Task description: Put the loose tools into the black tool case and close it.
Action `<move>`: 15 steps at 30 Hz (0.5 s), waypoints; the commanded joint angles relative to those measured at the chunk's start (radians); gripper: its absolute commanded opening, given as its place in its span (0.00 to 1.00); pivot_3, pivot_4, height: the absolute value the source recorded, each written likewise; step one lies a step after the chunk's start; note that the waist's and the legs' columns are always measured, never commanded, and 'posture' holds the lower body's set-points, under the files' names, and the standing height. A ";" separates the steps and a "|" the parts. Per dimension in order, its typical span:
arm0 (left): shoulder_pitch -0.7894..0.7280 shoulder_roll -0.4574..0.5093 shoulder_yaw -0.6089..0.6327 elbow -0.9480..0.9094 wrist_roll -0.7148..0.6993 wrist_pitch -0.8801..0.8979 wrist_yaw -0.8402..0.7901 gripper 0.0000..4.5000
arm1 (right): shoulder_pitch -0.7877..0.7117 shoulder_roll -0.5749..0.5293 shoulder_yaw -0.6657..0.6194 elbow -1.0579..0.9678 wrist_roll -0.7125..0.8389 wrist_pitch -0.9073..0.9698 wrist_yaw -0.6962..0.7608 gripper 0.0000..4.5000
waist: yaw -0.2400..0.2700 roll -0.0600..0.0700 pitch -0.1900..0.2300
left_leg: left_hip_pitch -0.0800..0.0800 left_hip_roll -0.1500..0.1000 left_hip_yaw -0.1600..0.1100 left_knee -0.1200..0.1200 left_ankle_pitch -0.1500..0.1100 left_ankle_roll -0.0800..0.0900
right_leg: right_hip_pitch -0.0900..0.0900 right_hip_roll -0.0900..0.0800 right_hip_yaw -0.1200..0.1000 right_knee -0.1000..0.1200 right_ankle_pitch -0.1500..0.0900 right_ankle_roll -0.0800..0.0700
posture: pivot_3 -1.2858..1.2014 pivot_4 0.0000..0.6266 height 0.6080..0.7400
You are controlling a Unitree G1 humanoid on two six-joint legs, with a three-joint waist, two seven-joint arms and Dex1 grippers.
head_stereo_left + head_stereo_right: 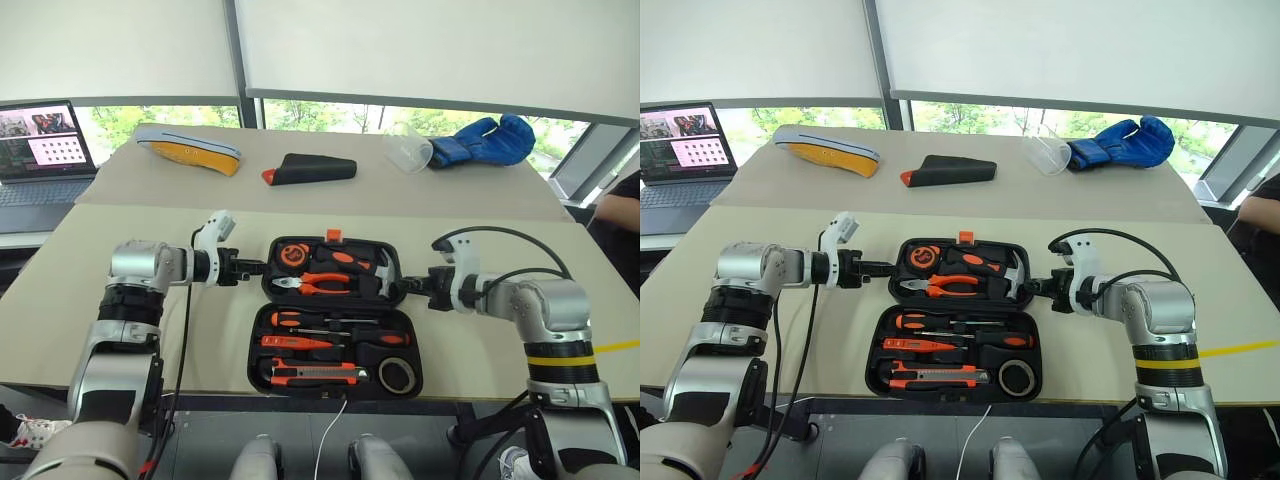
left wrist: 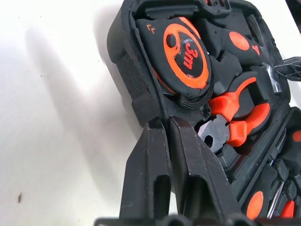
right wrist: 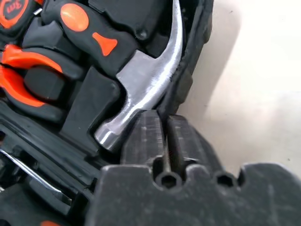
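The black tool case point(image 1: 258, 332) lies open on the table, its small orange latch point(image 1: 333, 236) at the far edge. In the near half sit slim screwdrivers point(image 1: 320, 321), the utility knife point(image 1: 318, 375) and the dark tape roll point(image 1: 399, 374). The far half holds a tape measure point(image 2: 186, 52), pliers point(image 1: 320, 283) and a hammer point(image 3: 150, 80). My left gripper point(image 1: 262, 267) is shut on the far half's left rim. My right gripper point(image 1: 400, 290) is shut on its right rim, beside the hammer head.
On the far table lie a black pouch with orange tip point(image 1: 312, 170), a grey-and-yellow object point(image 1: 190, 148), a clear cup point(image 1: 408, 150) and a blue boxing glove point(image 1: 485, 140). A laptop point(image 1: 45, 150) stands at the left. A person point(image 1: 620, 215) is at the right edge.
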 commanded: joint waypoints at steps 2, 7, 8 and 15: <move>0.015 -0.015 -0.009 -0.038 -0.026 -0.020 -0.016 0.00 | -0.045 0.018 -0.044 -0.022 0.010 -0.039 -0.029 0.01 | 0.000 0.000 0.000 | 0.000 0.000 0.000 0.000 0.000 0.000 | 0.000 0.000 0.000 0.000 0.000 -0.001 | 0.52 0.24 0.95; -0.003 -0.057 0.053 -0.049 -0.021 -0.200 0.033 0.00 | -0.090 0.045 -0.063 -0.020 -0.043 -0.198 -0.095 0.01 | 0.005 0.000 0.000 | -0.002 0.000 0.000 0.000 0.000 0.000 | -0.002 0.000 0.000 0.000 0.001 -0.002 | 0.52 0.24 0.95; -0.015 -0.071 0.067 -0.036 -0.004 -0.281 0.064 0.00 | -0.110 0.057 -0.081 -0.009 -0.049 -0.228 -0.118 0.01 | 0.006 0.000 0.001 | -0.003 0.000 0.000 0.000 0.000 0.000 | -0.002 0.000 0.000 0.000 0.002 -0.001 | 0.52 0.24 0.95; -0.028 -0.116 0.043 0.000 0.109 -0.784 0.121 0.00 | -0.076 0.008 0.045 0.052 -0.275 -0.671 -0.145 0.01 | 0.011 0.001 0.002 | -0.021 -0.001 0.000 0.001 0.002 -0.001 | -0.018 -0.001 0.000 -0.001 0.006 0.000 | 0.52 0.24 0.95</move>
